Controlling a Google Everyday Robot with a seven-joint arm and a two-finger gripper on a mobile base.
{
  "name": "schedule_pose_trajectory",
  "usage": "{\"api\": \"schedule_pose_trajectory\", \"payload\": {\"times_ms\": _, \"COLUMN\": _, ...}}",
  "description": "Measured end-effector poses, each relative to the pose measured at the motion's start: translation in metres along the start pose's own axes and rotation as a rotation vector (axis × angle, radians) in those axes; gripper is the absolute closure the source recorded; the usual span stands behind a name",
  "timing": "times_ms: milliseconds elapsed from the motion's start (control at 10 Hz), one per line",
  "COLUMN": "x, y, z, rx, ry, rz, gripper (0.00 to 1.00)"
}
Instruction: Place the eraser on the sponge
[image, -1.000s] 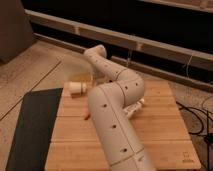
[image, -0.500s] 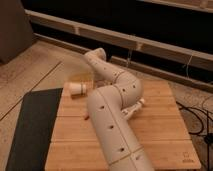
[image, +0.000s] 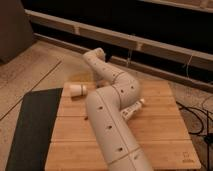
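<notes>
White arm (image: 112, 117) with dark holes, cream-white eraser (image: 76, 90), pale wooden table (image: 160, 135), black mat (image: 32, 125)

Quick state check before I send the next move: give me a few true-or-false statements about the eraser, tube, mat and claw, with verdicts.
1. The eraser lies on the board, near its left edge. True.
2. The tube lies left of the eraser. False: it lies to the right, beside the arm.
3. A dark mat lies left of the board. True.
4. The claw hangs open over the tube. False: it is closing and hidden at the arm's far end, near the board's back-left corner.
</notes>
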Motion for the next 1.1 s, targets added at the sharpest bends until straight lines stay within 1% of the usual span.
{"api": "schedule_pose_trajectory", "payload": {"times_ms": 100, "x": -0.003, "y": 0.000, "z": -0.010, "rx": 0.002, "ry": -0.015, "rz": 0.010, "gripper": 1.00}}
{"api": "schedule_pose_trajectory", "payload": {"times_ms": 200, "x": -0.004, "y": -0.001, "z": -0.029, "rx": 0.022, "ry": -0.028, "rz": 0.009, "gripper": 1.00}}
{"api": "schedule_pose_trajectory", "payload": {"times_ms": 300, "x": -0.003, "y": 0.001, "z": -0.054, "rx": 0.057, "ry": -0.048, "rz": -0.009, "gripper": 1.00}}
{"api": "schedule_pose_trajectory", "payload": {"times_ms": 400, "x": -0.002, "y": 0.006, "z": -0.073, "rx": 0.077, "ry": -0.073, "rz": -0.024, "gripper": 1.00}}
{"api": "schedule_pose_trajectory", "payload": {"times_ms": 500, "x": 0.008, "y": 0.010, "z": -0.091, "rx": 0.104, "ry": -0.087, "rz": -0.033, "gripper": 1.00}}
{"api": "schedule_pose_trajectory", "payload": {"times_ms": 700, "x": 0.035, "y": 0.016, "z": -0.105, "rx": 0.133, "ry": -0.078, "rz": -0.025, "gripper": 1.00}}
{"api": "schedule_pose_trajectory", "payload": {"times_ms": 900, "x": 0.066, "y": 0.015, "z": -0.103, "rx": 0.151, "ry": -0.050, "rz": 0.021, "gripper": 1.00}}
{"api": "schedule_pose_trajectory", "payload": {"times_ms": 1100, "x": 0.085, "y": 0.012, "z": -0.097, "rx": 0.163, "ry": -0.024, "rz": 0.066, "gripper": 1.00}}
